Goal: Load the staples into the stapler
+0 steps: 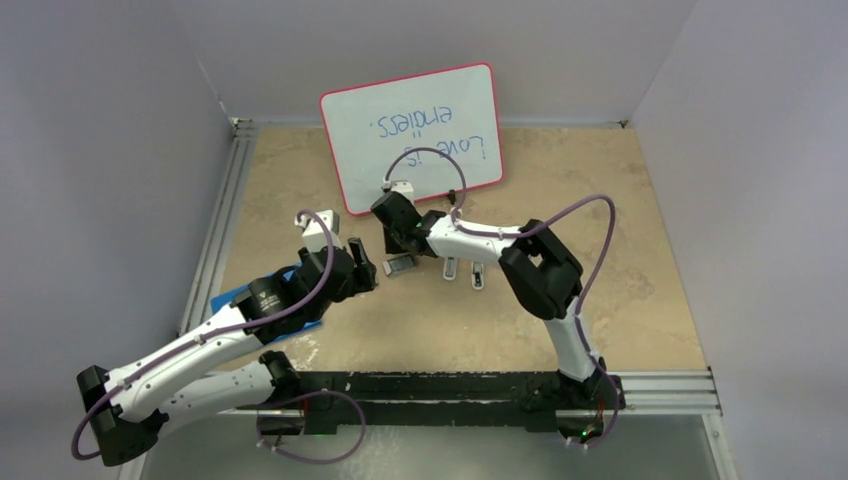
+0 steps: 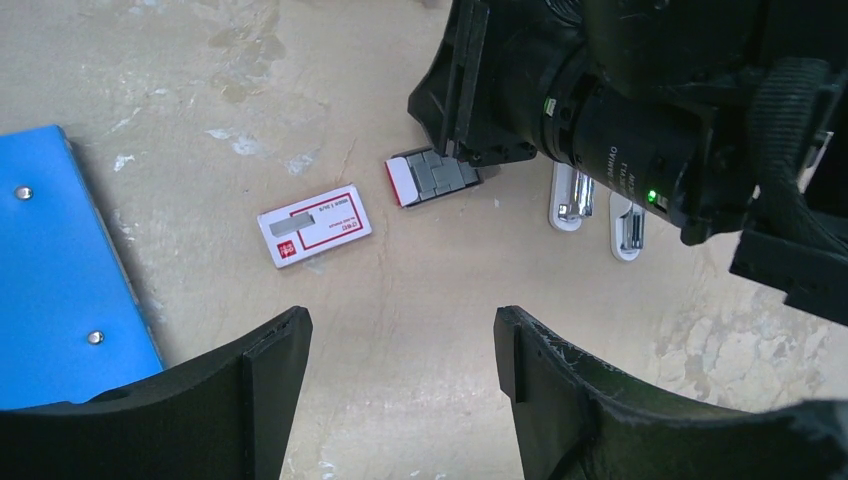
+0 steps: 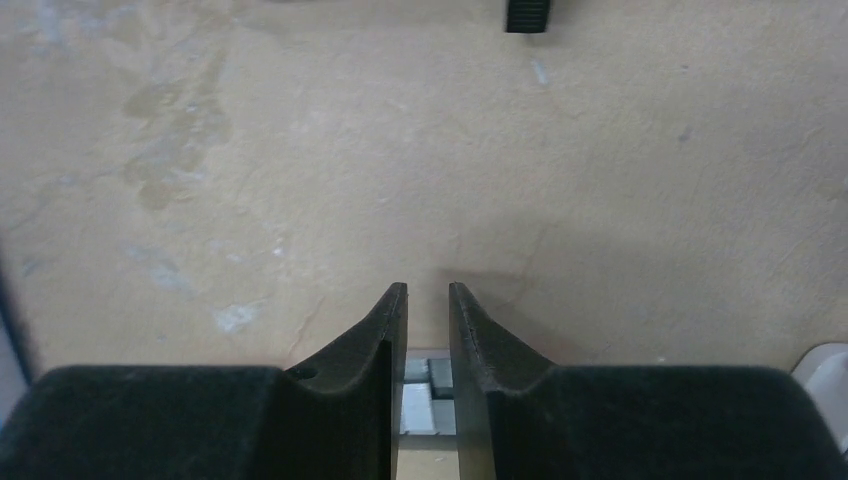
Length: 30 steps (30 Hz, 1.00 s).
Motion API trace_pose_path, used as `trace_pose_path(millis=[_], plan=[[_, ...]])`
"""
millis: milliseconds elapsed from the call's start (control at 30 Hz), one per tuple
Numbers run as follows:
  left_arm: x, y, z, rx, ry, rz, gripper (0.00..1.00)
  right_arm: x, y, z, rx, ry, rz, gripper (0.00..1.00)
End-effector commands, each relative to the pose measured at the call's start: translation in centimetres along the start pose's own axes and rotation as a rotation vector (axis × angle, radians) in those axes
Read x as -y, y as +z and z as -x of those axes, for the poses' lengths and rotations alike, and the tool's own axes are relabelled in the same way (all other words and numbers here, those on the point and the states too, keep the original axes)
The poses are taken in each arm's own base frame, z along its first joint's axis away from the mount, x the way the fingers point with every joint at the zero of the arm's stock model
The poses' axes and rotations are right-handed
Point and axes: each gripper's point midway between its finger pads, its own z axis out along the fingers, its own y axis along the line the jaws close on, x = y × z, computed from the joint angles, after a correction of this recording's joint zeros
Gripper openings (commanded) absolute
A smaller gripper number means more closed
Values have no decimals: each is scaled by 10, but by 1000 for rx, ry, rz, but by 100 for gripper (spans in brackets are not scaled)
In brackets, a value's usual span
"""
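1. The whiteboard point(image 1: 410, 135), pink-edged with handwriting on it, stands at the upper centre of the top view.
2. A blue board point(image 2: 50, 270) lies along the left edge of the left wrist view.
3. The left gripper point(image 2: 400, 335) fills the bottom of that view, its jaws spread wide with nothing between them.
4. The right gripper point(image 3: 428, 292) hangs over the staples with its jaws drawn in to a slim gap. Whether they pinch a strip I cannot tell.
5. The stapler point(image 2: 628, 225) is slim and white with a metal channel down its middle. It lies flat right of centre, just beside a stubbier white piece point(image 2: 572, 195).
6. The box point(image 2: 315, 225), white-labelled with a red border, lies flat left of centre.
7. The staples point(image 2: 435, 172) are silvery-grey strips packed side by side in a red-ended tray point(image 2: 396, 182), upper centre, near the stubbier piece.
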Motion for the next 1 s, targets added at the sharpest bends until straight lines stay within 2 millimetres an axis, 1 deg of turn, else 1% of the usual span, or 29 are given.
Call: trace_pose_path(millis=[0, 100, 200, 367, 433, 600, 833, 900, 967], plan=[[2, 0, 12, 52, -5, -9, 67, 19, 5, 9, 11, 40, -65, 24], [3, -1, 13, 53, -6, -15, 67, 22, 11, -6, -41, 3, -65, 24], [3, -1, 13, 53, -5, -17, 67, 28, 11, -18, -76, -8, -76, 24], [4, -1, 11, 47, -5, -24, 68, 34, 3, -29, -105, 8, -80, 22], [5, 0, 10, 41, -5, -28, 68, 39, -1, -35, -115, 15, -91, 22], [8, 3, 6, 24, -2, -33, 68, 47, -16, -39, -107, 25, -96, 22], [10, 3, 1, 2, 6, -45, 68, 43, -28, -65, -150, 40, -55, 23], [11, 3, 0, -3, 8, -47, 68, 40, -34, -68, -146, 53, -37, 22], [11, 3, -1, -8, 7, -50, 68, 35, -40, -67, -138, 59, -18, 23]])
